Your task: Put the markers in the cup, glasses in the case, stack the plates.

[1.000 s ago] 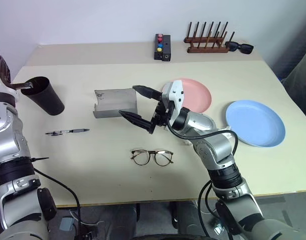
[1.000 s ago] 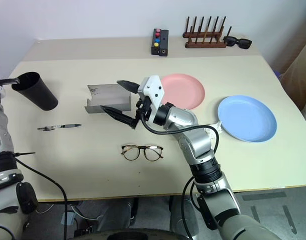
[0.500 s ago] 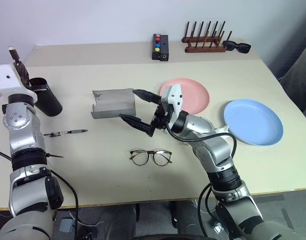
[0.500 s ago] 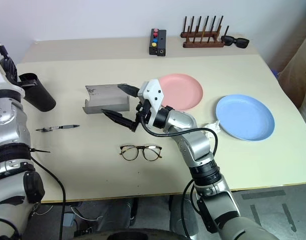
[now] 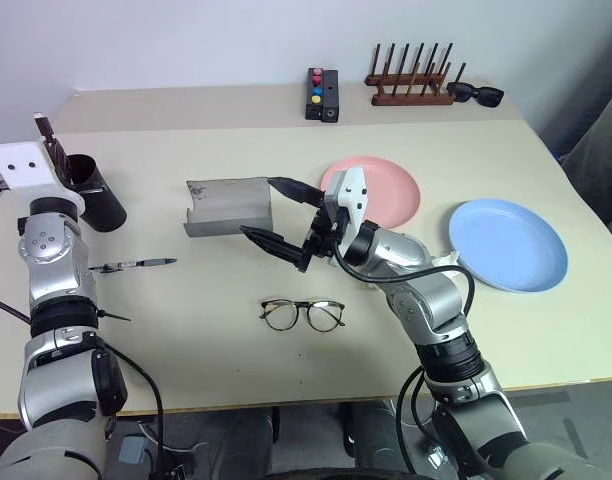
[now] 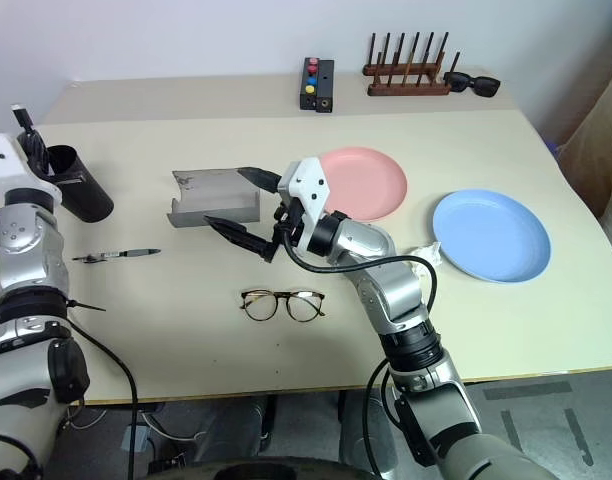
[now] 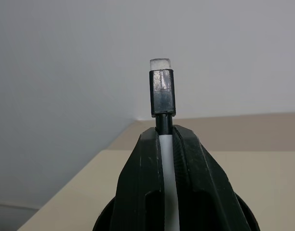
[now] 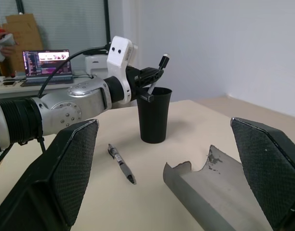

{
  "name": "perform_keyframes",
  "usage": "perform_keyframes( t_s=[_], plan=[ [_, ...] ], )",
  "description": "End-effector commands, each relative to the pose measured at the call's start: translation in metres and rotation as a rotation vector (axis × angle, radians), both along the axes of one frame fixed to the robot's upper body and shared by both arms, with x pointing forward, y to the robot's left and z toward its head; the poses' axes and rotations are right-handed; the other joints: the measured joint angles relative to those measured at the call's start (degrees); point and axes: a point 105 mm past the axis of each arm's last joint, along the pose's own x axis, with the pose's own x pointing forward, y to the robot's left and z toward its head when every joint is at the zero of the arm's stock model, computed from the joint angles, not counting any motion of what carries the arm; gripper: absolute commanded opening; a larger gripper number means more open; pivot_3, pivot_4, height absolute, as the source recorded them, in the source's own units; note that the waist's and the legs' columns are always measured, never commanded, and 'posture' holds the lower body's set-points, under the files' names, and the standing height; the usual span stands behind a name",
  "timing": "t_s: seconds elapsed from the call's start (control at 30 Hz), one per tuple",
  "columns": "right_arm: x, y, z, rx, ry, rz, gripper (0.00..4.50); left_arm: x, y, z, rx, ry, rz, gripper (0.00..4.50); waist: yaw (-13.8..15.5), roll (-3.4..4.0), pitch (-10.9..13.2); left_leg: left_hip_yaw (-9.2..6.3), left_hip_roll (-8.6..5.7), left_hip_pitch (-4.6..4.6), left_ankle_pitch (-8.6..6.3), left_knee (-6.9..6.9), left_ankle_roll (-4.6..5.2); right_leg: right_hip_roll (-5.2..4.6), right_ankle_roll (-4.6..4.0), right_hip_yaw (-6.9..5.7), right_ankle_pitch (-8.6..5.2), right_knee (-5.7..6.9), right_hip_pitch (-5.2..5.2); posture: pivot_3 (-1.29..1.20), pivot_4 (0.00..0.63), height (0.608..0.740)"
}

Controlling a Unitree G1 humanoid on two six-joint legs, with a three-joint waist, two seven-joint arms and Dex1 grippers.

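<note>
The left tool [image 8: 150,79] is gripping the white marker [image 7: 163,125] over the black cup [image 8: 154,113]; next, release. The right tool [image 5: 281,222] is waiting, fingers apart.

Both arms are built of rounded silver-grey metal segments joined by black ribbed collars, the sections stacked like barrels from shoulder to wrist. A thin black cable loops loosely beside each forearm and runs up toward the wrist. Each wrist ends in a boxy white housing; on the left arm's housing two small dark round holes sit side by side. The left gripper [image 8: 152,77] and the right gripper [image 5: 278,213] are matte black. The right fingers [image 8: 263,163] are broad, tapering to points, with a fine cross-hatched texture on their inner faces. The left fingers [image 7: 145,187] are smooth, with narrow moulded slots.
</note>
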Motion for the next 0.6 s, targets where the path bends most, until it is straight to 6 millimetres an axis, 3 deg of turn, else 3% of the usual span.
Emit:
perform_keyframes(
  t_s=[0.03,0.07,0.17,0.3,0.5,0.6],
  plan=[
    [-0.003,-0.002,0.013,0.033,-0.049,0.008,4.5,-0.004,0.005,0.018,0.019,-0.059,0.013,0.05,-0.01,0.0,0.0,0.0,0.0,0.0,0.0,0.0,0.0,0.0,0.0,0.0,0.0,0.02,-0.01,0.0,0.15,0.734],
    [-0.004,-0.002,0.012,0.033,-0.049,0.009,4.5,-0.004,0.005,0.017,0.018,-0.057,0.012,0.05,-0.02,0.0,0.0,0.0,0.0,0.0,0.0,0.0,0.0,0.0,0.0,0.0,0.0,0.03,-0.02,0.0,0.15,0.734],
    [-0.003,-0.002,0.012,0.031,-0.049,0.009,4.5,-0.005,0.006,0.015,0.016,-0.054,0.018,1.09,0.01,0.0,0.0,-0.01,0.0,0.0,0.0,0.0,0.0,0.0,0.0,0.0,0.0,0.05,-0.03,0.0,0.15,0.734],
    [-0.004,-0.002,0.011,0.029,-0.049,0.012,4.5,-0.005,0.007,0.013,0.013,-0.053,0.022,2.89,0.02,0.0,0.0,-0.01,0.0,0.0,0.0,0.0,0.0,0.0,0.0,0.0,0.0,0.05,-0.03,0.0,0.15,0.734],
    [-0.004,-0.002,0.012,0.029,-0.05,0.014,4.5,-0.006,0.007,0.016,-0.002,-0.077,0.014,2.89,0.01,0.0,0.0,-0.01,0.0,0.0,0.0,0.0,0.0,0.0,0.0,0.0,0.0,0.06,-0.03,0.0,0.15,0.734],
    [-0.004,-0.002,0.012,0.028,-0.053,0.015,4.5,-0.009,0.004,0.029,0.0,-0.125,-0.016,2.89,0.02,0.0,0.0,-0.01,0.0,0.0,0.0,0.0,0.0,0.0,0.0,0.0,0.0,0.06,-0.03,0.0,0.15,0.734]
  ],
)
